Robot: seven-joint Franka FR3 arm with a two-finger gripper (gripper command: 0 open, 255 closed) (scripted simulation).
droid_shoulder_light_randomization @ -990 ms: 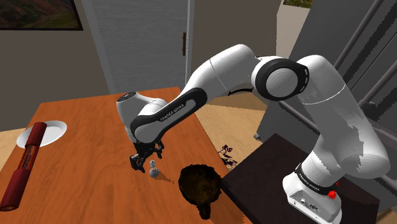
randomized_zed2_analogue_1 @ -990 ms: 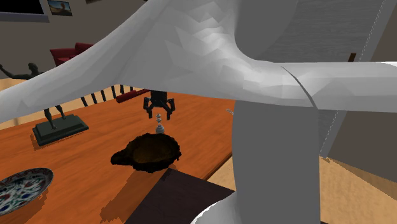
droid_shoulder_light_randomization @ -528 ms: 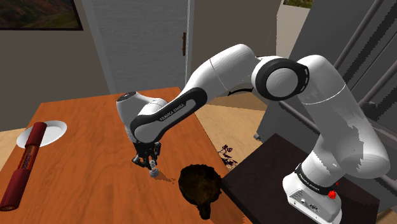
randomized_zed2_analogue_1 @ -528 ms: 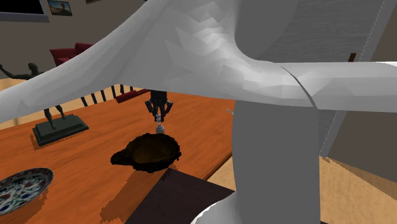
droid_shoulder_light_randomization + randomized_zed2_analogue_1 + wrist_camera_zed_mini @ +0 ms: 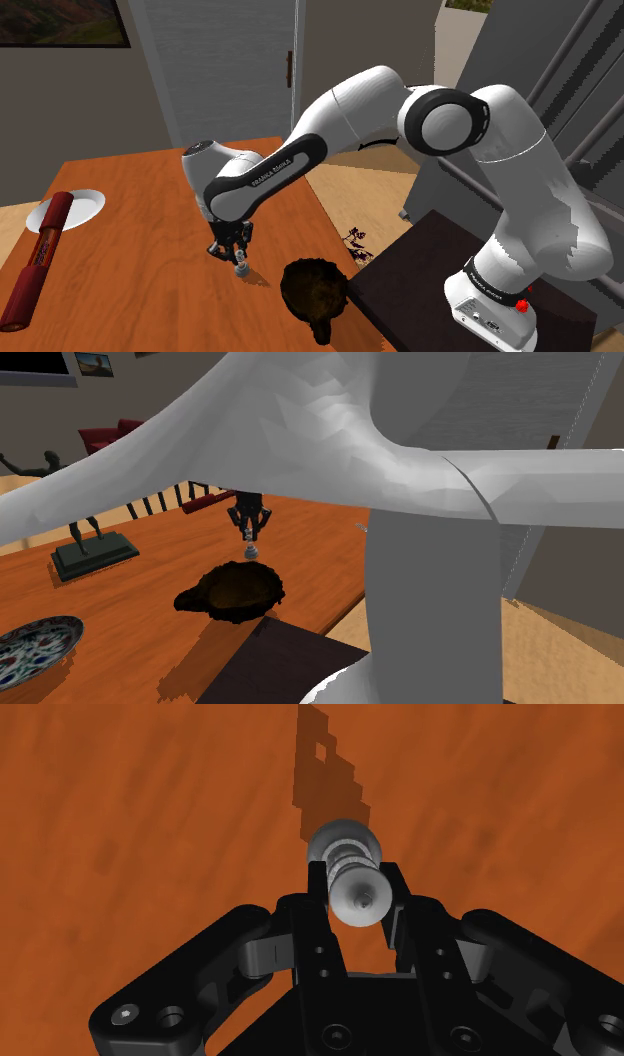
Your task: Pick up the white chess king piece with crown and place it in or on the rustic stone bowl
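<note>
pale grey, ringed and knob-topped, the king (image 5: pixel 352 879) sits pinched between the two black fingers (image 5: pixel 310 919) of the gripper (image 5: pixel 355 889). the jaws are closed on its upper stem, one pad against each side, as the wrist view shows over the orange-brown wooden table (image 5: pixel 150 824). whether its base touches the wood i cannot tell.

in the shoulder view the gripper (image 5: pixel 238 256) points down near the table's (image 5: pixel 130 260) edge with the king (image 5: pixel 241 266) upright under it. the dark brown, rough bowl (image 5: pixel 315 290) lies near, at about four o'clock from the piece and apart from it. well apart at about nine o'clock, a white plate (image 5: pixel 88 205) bears one end of a long dark red cylinder (image 5: pixel 38 262).

in the second exterior view the king (image 5: pixel 251 551) stands at twelve o'clock of the bowl (image 5: pixel 235 592), just beyond its rim. a dark statue (image 5: pixel 90 547) stands at nine o'clock.
</note>
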